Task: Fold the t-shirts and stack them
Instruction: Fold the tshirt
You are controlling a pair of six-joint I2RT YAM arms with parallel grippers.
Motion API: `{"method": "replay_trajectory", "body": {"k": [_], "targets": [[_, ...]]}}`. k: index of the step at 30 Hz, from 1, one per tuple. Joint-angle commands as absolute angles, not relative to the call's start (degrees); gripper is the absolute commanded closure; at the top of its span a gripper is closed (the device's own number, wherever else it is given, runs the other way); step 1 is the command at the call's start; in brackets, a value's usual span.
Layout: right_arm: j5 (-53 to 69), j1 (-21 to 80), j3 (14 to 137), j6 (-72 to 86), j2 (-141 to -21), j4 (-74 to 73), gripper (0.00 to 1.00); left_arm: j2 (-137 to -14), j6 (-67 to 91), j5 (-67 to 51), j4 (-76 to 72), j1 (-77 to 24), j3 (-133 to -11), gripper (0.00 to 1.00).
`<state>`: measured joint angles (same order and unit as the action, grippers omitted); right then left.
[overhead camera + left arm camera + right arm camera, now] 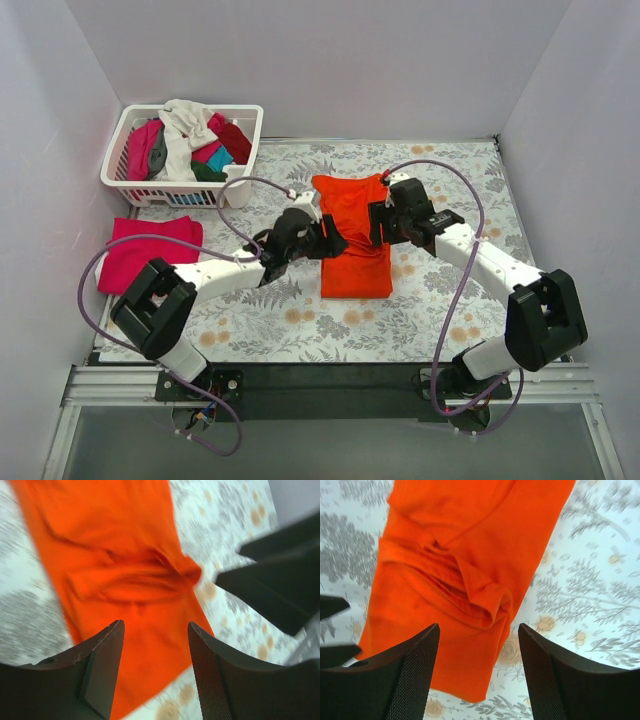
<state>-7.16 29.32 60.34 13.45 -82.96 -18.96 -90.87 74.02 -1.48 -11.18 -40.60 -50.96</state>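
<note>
A bright orange t-shirt lies part-folded in a long strip at the middle of the table, with a bunched ridge across its middle; it also shows in the left wrist view and the right wrist view. My left gripper hangs open at its left edge and holds nothing. My right gripper hangs open at its right edge and holds nothing. A folded magenta-pink t-shirt lies at the left side of the table.
A white slatted basket at the back left holds several shirts: white, pink, dark red, teal. The table has a floral cloth. White walls close in the left, back and right sides.
</note>
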Motion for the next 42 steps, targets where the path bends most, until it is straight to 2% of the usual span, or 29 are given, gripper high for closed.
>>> {"method": "replay_trajectory", "body": {"k": [1, 10, 21, 25, 38, 42], "targets": [[-2.20, 29.62, 56.69, 14.06, -82.71, -17.23, 0.43, -88.86, 76.81, -2.98, -16.24, -45.17, -45.28, 0.50], [2.99, 30.85, 54.58, 14.59, -86.31, -15.38, 0.48, -95.27, 80.42, -6.24, -26.98, -50.01, -39.03, 0.50], [2.82, 32.52, 60.20, 14.33, -96.75, -15.29, 0.50, -99.14, 79.28, -0.70, -24.52, -52.29, -34.98, 0.50], [0.27, 32.70, 63.10, 14.68, -99.66, -15.38, 0.50, -99.84, 78.49, 2.28, -22.50, -53.35, -34.72, 0.51], [-19.94, 31.12, 79.36, 14.06, -108.63, -17.66, 0.45, -98.97, 78.75, 4.83, -22.15, -55.63, -29.62, 0.51], [-20.66, 30.59, 81.39, 13.71, -107.94, -19.95, 0.45, -97.30, 78.58, 5.45, -21.97, -55.64, -28.48, 0.51]]}}
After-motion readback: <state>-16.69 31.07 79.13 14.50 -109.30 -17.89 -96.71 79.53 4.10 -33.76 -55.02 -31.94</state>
